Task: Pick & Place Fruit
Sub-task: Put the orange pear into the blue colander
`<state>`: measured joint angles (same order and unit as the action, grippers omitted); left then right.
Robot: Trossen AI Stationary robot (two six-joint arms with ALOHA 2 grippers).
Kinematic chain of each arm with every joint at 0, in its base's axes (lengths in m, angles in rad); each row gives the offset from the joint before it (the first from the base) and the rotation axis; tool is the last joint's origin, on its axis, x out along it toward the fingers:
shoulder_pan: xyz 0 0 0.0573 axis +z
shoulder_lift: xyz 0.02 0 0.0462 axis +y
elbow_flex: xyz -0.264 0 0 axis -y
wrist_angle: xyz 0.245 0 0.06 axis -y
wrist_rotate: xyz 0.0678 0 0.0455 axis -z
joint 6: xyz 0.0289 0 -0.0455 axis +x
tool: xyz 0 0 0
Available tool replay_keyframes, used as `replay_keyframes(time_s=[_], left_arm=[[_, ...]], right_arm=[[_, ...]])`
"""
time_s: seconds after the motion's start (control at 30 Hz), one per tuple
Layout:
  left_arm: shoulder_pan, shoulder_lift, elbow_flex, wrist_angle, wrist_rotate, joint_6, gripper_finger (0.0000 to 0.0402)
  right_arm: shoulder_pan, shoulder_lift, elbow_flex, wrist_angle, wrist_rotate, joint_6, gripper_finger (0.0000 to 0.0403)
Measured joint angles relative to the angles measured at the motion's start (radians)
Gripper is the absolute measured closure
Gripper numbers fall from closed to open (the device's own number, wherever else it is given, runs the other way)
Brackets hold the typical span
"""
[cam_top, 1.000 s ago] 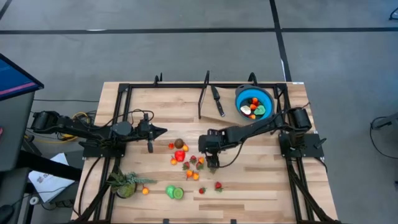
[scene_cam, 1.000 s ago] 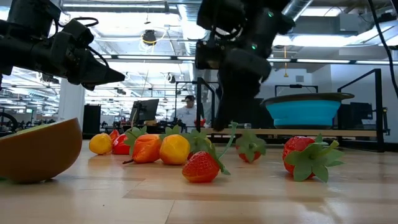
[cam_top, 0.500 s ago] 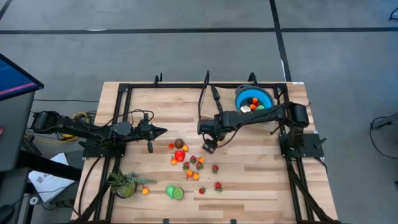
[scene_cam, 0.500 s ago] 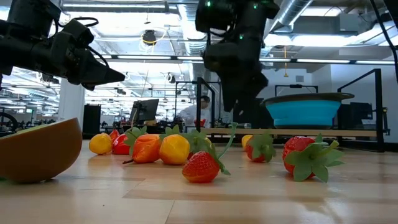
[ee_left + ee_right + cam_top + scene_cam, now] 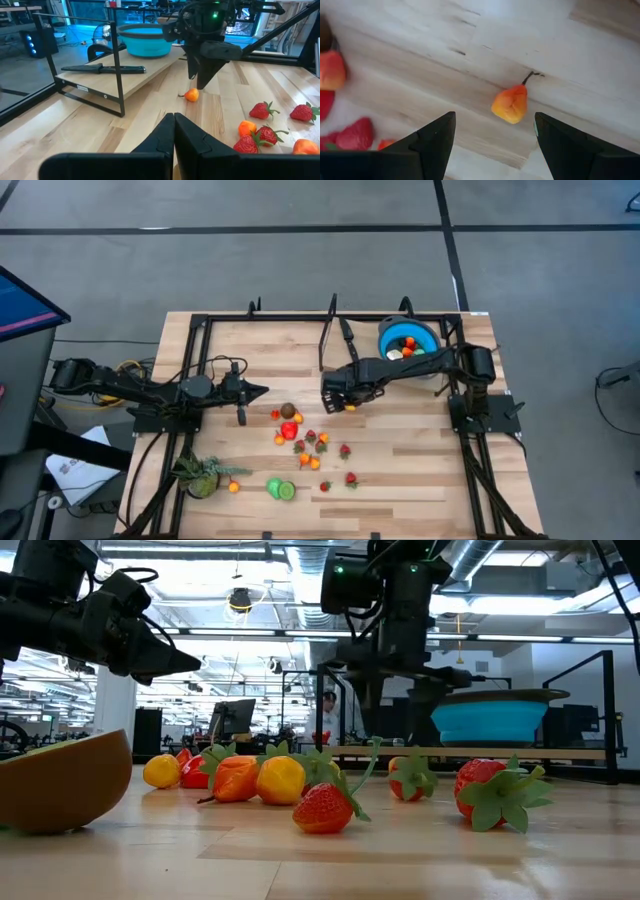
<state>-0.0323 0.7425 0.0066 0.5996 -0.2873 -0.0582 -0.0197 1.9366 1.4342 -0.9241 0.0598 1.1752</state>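
- A small orange fruit with a dark stem [image 5: 510, 103] lies on the bare wooden table [image 5: 400, 480], directly under the right gripper [image 5: 338, 394]; the left wrist view shows it beside the gripper's lowered tips [image 5: 191, 94].
- The right gripper hovers above this fruit with its fingers [image 5: 436, 142] spread wide, one on each side of it, holding nothing.
- Most of the remaining fruit [image 5: 300, 438] is scattered near the middle of the table: red strawberries, orange and yellow pieces and one brown one, in a loose cluster.
- A few strawberries [image 5: 350, 478] lie apart from the cluster, nearer the front edge.
- Two bright green pieces [image 5: 280, 489] sit side by side near the front edge, with a small orange piece [image 5: 233, 487] close to them.
- The blue bowl [image 5: 407, 332] stands at the far right corner, on the raised part of the table; it already holds several fruits, red, orange, green and a pale one.
- A black-handled knife [image 5: 349, 340] lies on the same raised part, near the bowl.
- A spiky green plant [image 5: 203, 474] sits near the front left.
- The left gripper [image 5: 262, 390] waits above the table's left side, its fingers pressed together and empty, pointing toward the fruit cluster.
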Motion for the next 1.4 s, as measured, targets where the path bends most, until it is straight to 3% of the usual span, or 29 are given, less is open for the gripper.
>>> replay_keyframes(time_s=[0.23,0.53,0.9,1.4], left_arm=[[0.000,0.000,0.000,0.000,0.000,0.001,0.0401],[0.000,0.000,0.000,0.000,0.000,0.002,0.0401],[0.000,0.000,0.000,-0.001,0.000,0.002,0.0401],[0.000,0.000,0.000,0.000,0.000,0.002,0.0401]], right_arm=[[0.013,0.000,0.000,-0.010,0.105,0.156,0.0138],[0.027,0.042,-0.001,-0.035,0.183,0.235,0.0138],[0.047,0.136,0.001,-0.008,0.139,0.252,0.0138],[0.051,0.149,0.003,-0.001,0.126,0.236,0.0152]])
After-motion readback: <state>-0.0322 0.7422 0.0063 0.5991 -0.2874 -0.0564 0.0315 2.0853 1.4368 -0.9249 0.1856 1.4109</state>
